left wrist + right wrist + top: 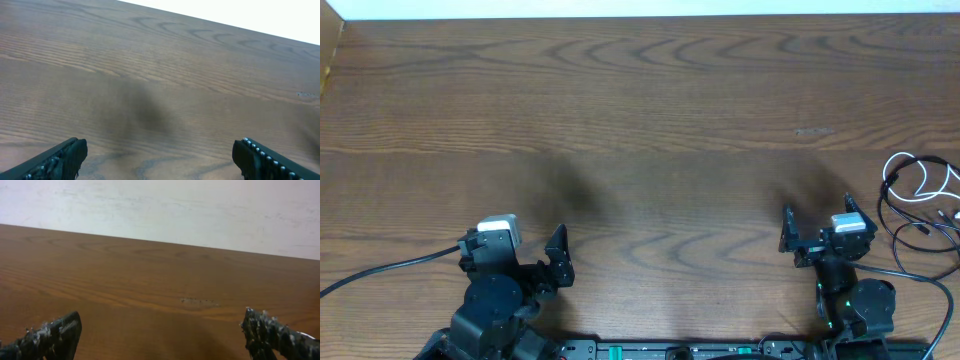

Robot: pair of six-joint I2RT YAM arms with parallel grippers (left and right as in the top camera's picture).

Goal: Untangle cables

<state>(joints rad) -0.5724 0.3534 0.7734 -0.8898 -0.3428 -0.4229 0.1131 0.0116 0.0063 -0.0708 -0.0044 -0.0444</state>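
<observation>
- The cables (pixel 920 195), one white and one black, lie loosely looped at the right edge of the surface (pixel 640 120), the bundle longer far-to-near, plug ends toward that edge
- Right end effector (pixel 160 327) just beside them, spread wide, empty
- Left end effector (pixel 160 150) well apart, likewise wide and empty
</observation>
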